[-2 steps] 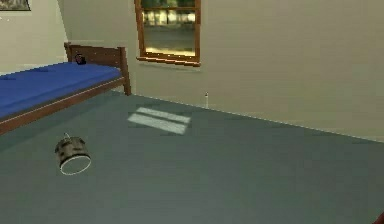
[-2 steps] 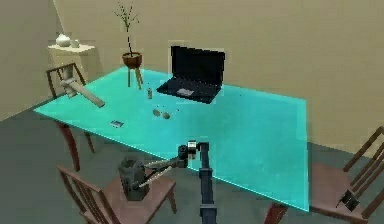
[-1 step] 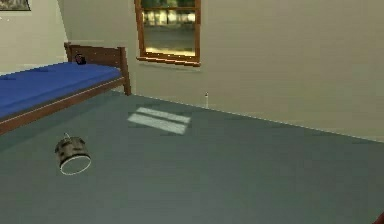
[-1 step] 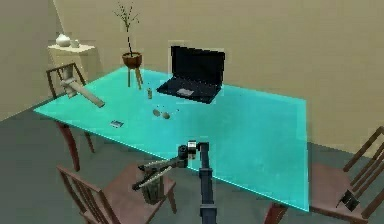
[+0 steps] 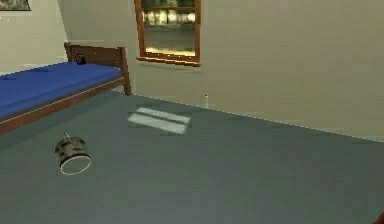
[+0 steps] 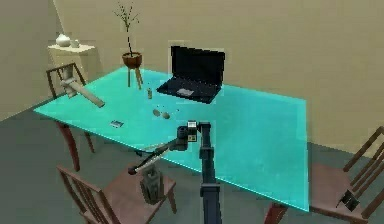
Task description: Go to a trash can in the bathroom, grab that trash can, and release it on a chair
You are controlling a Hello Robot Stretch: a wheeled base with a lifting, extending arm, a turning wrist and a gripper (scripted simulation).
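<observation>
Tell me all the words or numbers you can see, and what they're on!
No words or numbers can be read in these pictures.
Laptop: its screen is dark, no text.
Small flat thing on the turquoise table: too small to read.
Round grey thing beside the bed: too small to read.

Laptop (image 6: 195,74) on table (image 6: 262,128), chair (image 6: 124,201) before it
</observation>
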